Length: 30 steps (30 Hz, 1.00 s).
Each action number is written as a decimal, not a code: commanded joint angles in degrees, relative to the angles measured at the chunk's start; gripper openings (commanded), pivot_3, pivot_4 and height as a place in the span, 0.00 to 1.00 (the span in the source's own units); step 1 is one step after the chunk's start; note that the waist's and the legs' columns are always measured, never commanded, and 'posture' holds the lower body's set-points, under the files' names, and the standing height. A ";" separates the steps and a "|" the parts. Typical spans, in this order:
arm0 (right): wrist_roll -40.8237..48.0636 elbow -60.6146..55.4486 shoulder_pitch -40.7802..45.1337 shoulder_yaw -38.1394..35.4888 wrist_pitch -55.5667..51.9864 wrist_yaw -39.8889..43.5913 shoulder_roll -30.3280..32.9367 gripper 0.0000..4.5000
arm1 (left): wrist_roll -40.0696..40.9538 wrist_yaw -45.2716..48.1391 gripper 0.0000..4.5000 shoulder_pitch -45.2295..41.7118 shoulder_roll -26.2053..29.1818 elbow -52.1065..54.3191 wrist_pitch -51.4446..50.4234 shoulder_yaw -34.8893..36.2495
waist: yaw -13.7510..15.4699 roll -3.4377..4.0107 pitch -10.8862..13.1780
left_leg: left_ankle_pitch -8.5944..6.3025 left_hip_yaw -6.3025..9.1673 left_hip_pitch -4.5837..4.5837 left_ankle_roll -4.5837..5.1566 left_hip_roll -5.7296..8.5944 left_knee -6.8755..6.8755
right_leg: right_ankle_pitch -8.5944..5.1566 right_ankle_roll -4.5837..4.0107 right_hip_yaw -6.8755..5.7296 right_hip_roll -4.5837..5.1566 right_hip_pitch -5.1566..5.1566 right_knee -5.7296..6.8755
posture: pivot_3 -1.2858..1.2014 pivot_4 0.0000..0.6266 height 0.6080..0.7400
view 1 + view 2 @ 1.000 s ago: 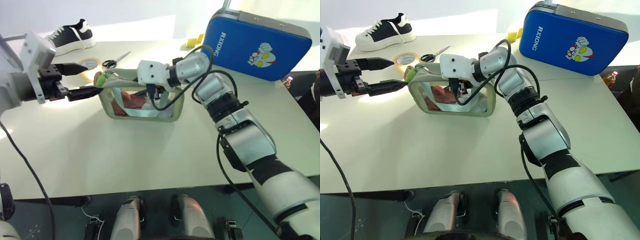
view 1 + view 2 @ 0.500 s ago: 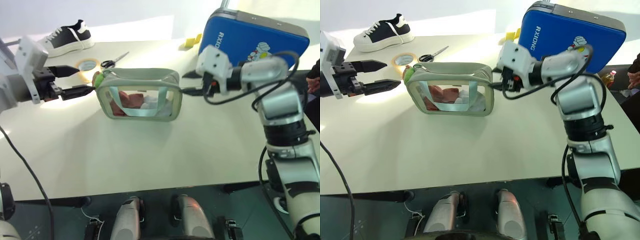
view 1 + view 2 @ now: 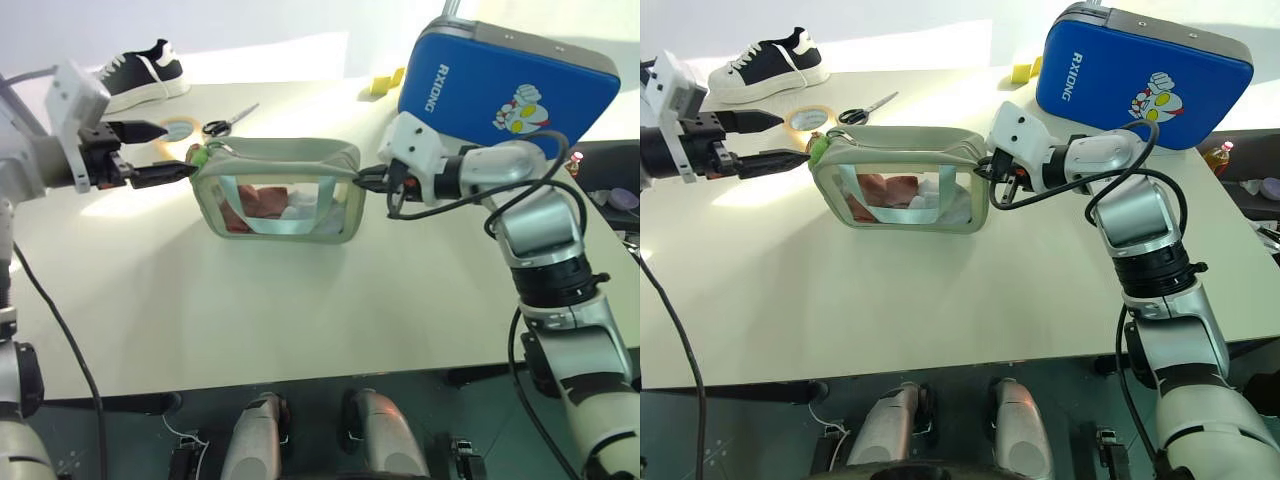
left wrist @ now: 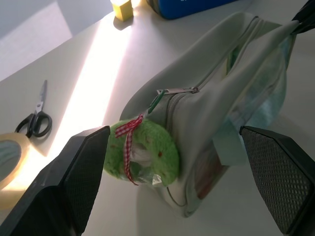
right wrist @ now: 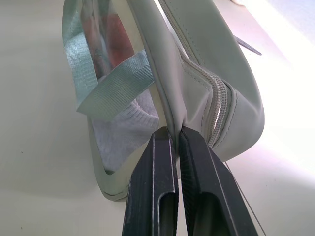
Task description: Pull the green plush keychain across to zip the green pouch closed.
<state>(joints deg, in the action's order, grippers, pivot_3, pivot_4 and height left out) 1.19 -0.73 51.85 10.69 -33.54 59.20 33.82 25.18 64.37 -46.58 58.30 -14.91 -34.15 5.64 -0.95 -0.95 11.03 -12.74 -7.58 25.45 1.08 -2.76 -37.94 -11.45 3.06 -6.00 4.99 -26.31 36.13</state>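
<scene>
The green pouch (image 3: 280,192) stands upright in the middle of the table, red and white contents showing through its clear side. The green plush keychain (image 3: 201,157) hangs at the pouch's left end, clipped to the zipper pull (image 4: 173,91). My left gripper (image 3: 178,150) is open just left of that end, and the keychain (image 4: 142,153) sits between its two spread fingers (image 4: 81,174) without being pinched. My right gripper (image 3: 366,178) is shut on the fabric edge of the pouch's right end (image 5: 173,129).
A big blue hard case (image 3: 510,85) lies at the back right, behind my right arm. Behind the pouch are black-handled scissors (image 3: 228,123), a roll of tape (image 3: 176,128), a black-and-white shoe (image 3: 140,72) and a small yellow object (image 3: 385,82).
My right gripper left the top of the pouch, swung out past its right end, then came in and shut on that end's fabric. My left gripper edged closer to the keychain.
</scene>
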 commanded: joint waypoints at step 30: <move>1.49 -4.33 -0.48 1.87 -0.55 -0.65 0.84 0.00 | -15.08 -1.96 1.00 -13.06 -11.73 -30.59 21.35 -2.73 | -0.02 -0.05 -0.03 | -0.01 -0.04 0.03 0.04 0.00 -0.06 | 0.01 0.01 -0.01 -0.01 0.00 0.04 | 0.52 0.24 1.00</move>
<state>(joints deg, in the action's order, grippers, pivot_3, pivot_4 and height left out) 1.58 -3.09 50.99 12.11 -34.21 58.23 34.80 10.03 61.56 -58.18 45.99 -47.58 -14.11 2.48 -0.97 -0.99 11.00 -12.75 -7.62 25.48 1.11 -2.76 -38.00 -11.44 3.07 -6.01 4.98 -26.31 36.16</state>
